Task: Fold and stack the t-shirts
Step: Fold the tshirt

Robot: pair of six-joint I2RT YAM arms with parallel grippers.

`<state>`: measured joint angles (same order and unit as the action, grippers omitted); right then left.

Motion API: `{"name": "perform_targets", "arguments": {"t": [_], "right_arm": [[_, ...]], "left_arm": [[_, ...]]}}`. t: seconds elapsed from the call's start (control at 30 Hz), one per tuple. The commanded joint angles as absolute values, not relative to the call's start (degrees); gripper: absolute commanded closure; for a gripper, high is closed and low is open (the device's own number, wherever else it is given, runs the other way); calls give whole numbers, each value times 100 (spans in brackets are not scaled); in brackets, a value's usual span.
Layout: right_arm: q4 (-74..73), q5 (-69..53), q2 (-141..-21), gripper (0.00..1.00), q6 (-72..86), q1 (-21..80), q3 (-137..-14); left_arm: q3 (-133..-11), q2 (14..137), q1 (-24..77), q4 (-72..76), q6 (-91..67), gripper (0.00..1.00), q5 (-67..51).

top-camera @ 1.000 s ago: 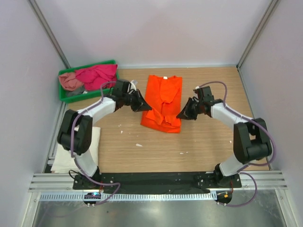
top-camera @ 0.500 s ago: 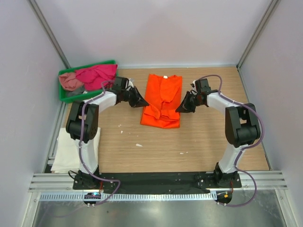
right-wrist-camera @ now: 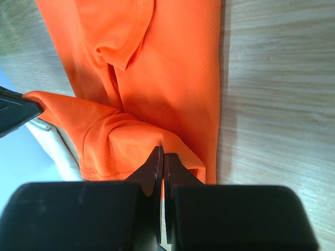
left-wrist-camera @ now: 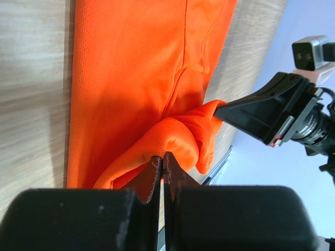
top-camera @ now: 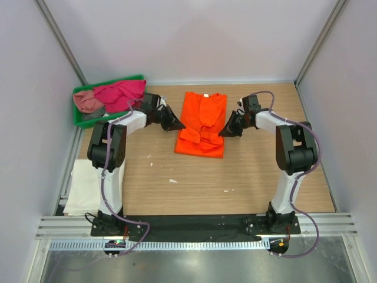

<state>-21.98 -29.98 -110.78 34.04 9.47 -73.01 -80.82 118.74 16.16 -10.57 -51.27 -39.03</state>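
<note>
As both arms reach in from either side, the bright orange short-sleeved cloth t-shirt (top-camera: pixel 203 115) lies lengthwise between the two tools on the pale wooden table (top-camera: pixel 253 171). Its collar sits beyond the fingertips and its near hem is bunched up off the boards. The left gripper (top-camera: pixel 176 125) has its jaws pressed together on a pinch of hem at one corner. The right gripper (top-camera: pixel 224 133) is clamped the same way on the opposite corner, and both wrist views show thin folds of cloth nipped between closed fingers. The step in hand looks to be folding the lower half up toward the collar. The fabric appears light, limp and fine-meshed, so it should sag between the two holds and could slip from a shallow pinch. The hem corners, where the stitched edge is thickest, seem the soundest places to hold. Outward of the left gripper, a green plastic tray (top-camera: pixel 112 81) holds a crumpled magenta shirt (top-camera: pixel 121 93) and a dusty pink shirt (top-camera: pixel 87 102). A white shirt (top-camera: pixel 82 188) lies flat well behind that gripper, beside its arm's base.
</note>
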Motion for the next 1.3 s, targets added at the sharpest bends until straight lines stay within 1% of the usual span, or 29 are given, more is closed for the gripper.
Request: {"name": "perform_targets", "arguments": {"t": [0.0,0.17,0.27,0.3,0.37,0.4,0.43,0.5,0.53,0.57,0.6,0.67,0.73,0.83,0.87,0.9,0.93,0.97,1.1,1.17,1.2,1.27], "right_arm": [[-2013,-3102,-11162,99,3340,905,-7585],[-1943,-3120,-11364,99,3375,853,-7699],[-1855,-3155,-11548,98,3384,800,-7787],[-1811,-3155,-11671,97,3392,791,-7831],[-1845,-3120,-11777,90,3358,765,-8041],[-2002,-3103,-11830,85,3323,730,-8155],[-2100,-3007,-11813,75,3270,721,-8348],[-2537,-2866,-11734,66,2990,703,-8577],[-2749,-2656,-11603,56,2866,677,-8796],[-3151,-2541,-11523,52,2752,659,-8876],[-3312,-2436,-11418,43,2473,642,-8947],[-3541,-2216,-11014,36,2286,642,-8877],[-3709,-2232,-10759,35,2162,642,-8562],[-3411,-2425,-10258,34,2320,642,-7824],[-3132,-2478,-10048,35,2381,650,-7640],[-2990,-2583,-9976,47,2434,668,-7324],[-2866,-2593,-9906,54,2643,703,-7191],[-2717,-2567,-9862,57,2715,825,-7102],[-2479,-1988,-9739,57,3137,1423,-6742],[-2286,-1435,-9695,57,3532,1825,-6636],[-2250,-971,-9720,56,3638,2002,-6618],[-2241,-530,-9799,55,3770,2310,-6706]], "left_arm": [[-8489,12014,1556,-940,-5264,100,-4008],[-8718,12295,1538,-1028,-5291,100,-3894],[-8850,12445,1529,-1081,-5256,93,-3797],[-8894,12471,1529,-1116,-5212,85,-3753],[-9104,12568,1512,-1282,-5125,79,-3631],[-9236,12594,1520,-1440,-4854,71,-3534],[-9559,12603,1521,-1842,-4712,66,-3455],[-9816,12490,1512,-2204,-4248,56,-3200],[-9983,12411,1503,-2493,-4071,55,-3130],[-10019,12297,1468,-2618,-3948,52,-2998],[-9985,12061,1442,-2680,-3842,50,-2962],[-9723,11779,1354,-2760,-3639,48,-2988],[-9476,11409,1336,-2812,-3525,48,-3085],[-8712,10952,1345,-2427,-3568,49,-3549],[-8510,10864,1371,-2278,-3655,51,-3725],[-8134,10802,1380,-2015,-3691,54,-4048],[-7991,10723,1449,-1943,-3709,57,-4165],[-7867,10679,1494,-1908,-3674,61,-4175],[-7243,10486,1766,-1610,-3823,61,-3991],[-6962,10424,1916,-1407,-4007,61,-3850],[-6891,10406,1942,-1232,-4191,61,-3789],[-6698,10345,1960,-1082,-4359,61,-3631]]}}
